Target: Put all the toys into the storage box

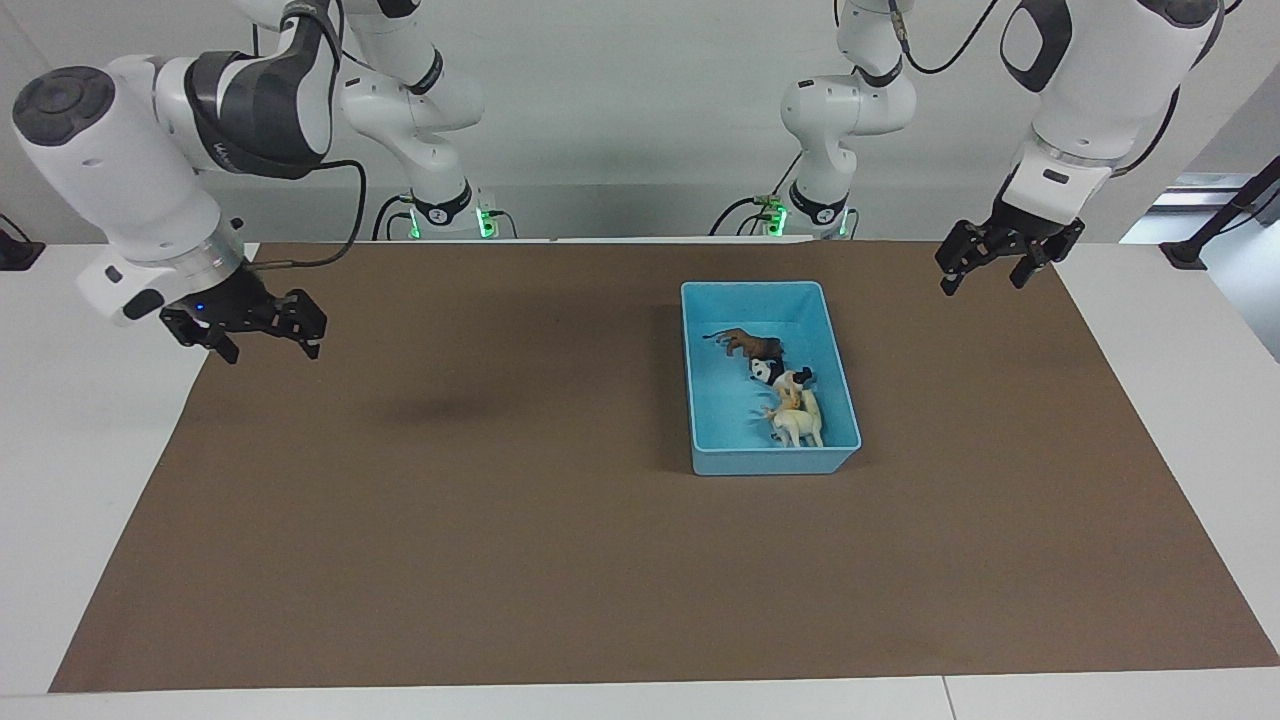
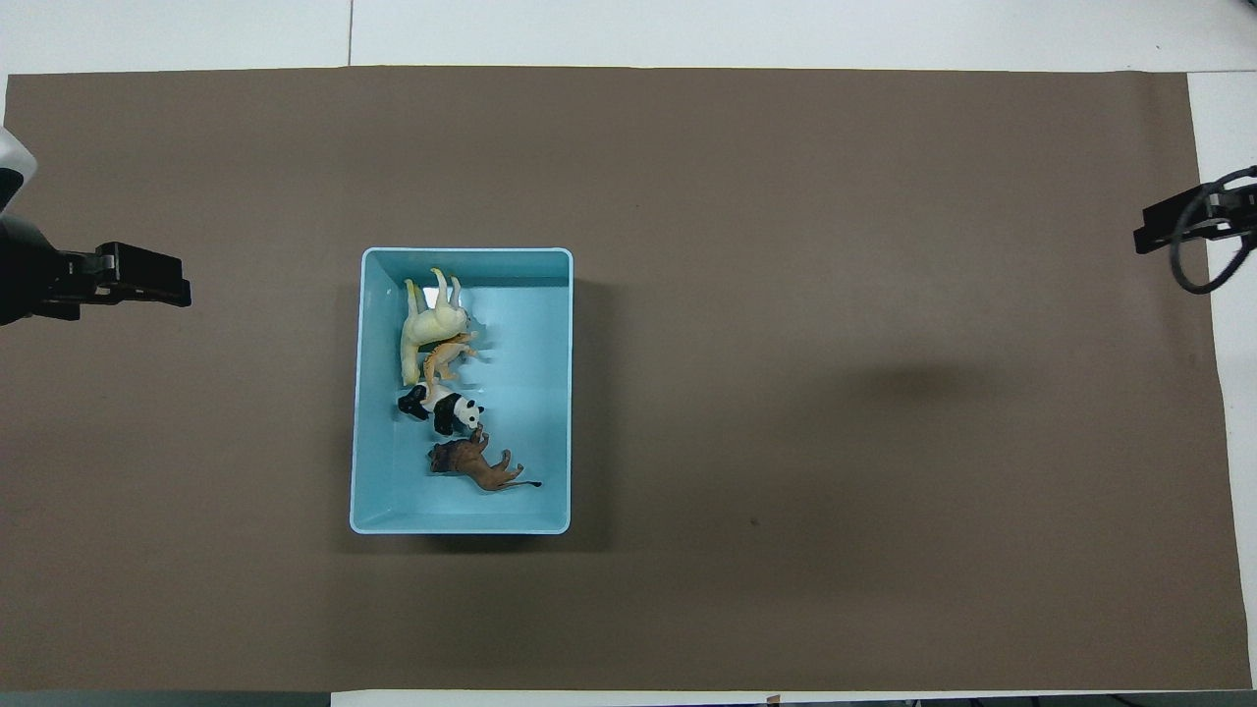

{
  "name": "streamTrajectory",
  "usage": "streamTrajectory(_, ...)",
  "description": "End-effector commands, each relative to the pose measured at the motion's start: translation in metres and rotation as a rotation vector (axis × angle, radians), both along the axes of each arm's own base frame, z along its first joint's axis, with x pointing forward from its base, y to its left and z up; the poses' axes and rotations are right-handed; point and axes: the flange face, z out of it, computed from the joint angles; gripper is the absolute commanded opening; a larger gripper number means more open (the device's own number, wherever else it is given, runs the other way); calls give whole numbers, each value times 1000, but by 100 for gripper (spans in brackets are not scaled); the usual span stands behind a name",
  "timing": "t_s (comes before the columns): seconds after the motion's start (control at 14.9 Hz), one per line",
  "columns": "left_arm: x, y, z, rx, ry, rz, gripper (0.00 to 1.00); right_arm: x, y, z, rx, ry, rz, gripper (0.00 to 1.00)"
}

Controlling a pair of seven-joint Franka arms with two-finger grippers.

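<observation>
Toys (image 1: 785,385) in box (image 1: 706,400); both fingers apart, empty, seemingly well off.

A white table (image 1: 60,450) carries a broad brown mat (image 1: 520,520) across most of its top, under even indoor light. A plain pale wall (image 1: 620,110) rises at the table's edge, with small green lamps (image 1: 487,218) glowing low along it.

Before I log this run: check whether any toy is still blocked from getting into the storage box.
Nothing visible blocks any. The lion, panda, tiger and horse already lie inside the storage box; no toy remains on the brown mat.
</observation>
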Motion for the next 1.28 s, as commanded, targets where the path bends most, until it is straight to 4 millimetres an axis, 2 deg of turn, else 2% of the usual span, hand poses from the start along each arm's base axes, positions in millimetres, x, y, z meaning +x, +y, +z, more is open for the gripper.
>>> streamTrajectory(0.0, -9, -5, -3, -15, 36, -11, 100, -45, -4, 47, 18, 10, 10, 100)
streamTrajectory(0.2, -14, -9, -3, -13, 44, -20, 100, -78, -4, 77, 36, 24, -4, 100)
streamTrajectory(0.27, -14, -9, -7, -13, 52, -21, 100, -87, -3, 79, 42, 36, -33, 100)
streamTrajectory(0.4, -16, -8, -6, -13, 49, -12, 100, -99, 4, 69, 43, 58, -94, 100)
streamTrajectory(0.54, -14, -6, -4, -14, 35, -7, 100, -99, 8, 52, 8, 25, -70, 100)
streamTrajectory(0.74, -14, 2, -5, -13, 43, 6, 100, -82, 7, 44, -11, -47, -19, 100)
streamTrajectory(0.87, -15, 2, -6, -12, 46, 8, 100, -79, 6, 45, -13, -38, -21, 100)
streamTrajectory(1.08, -15, 1, -6, -12, 46, 5, 100, -81, 6, 62, -7, 28, -27, 100)
streamTrajectory(1.21, -15, 1, -6, -12, 46, 5, 100, -86, 1, 60, -4, 43, -38, 100)
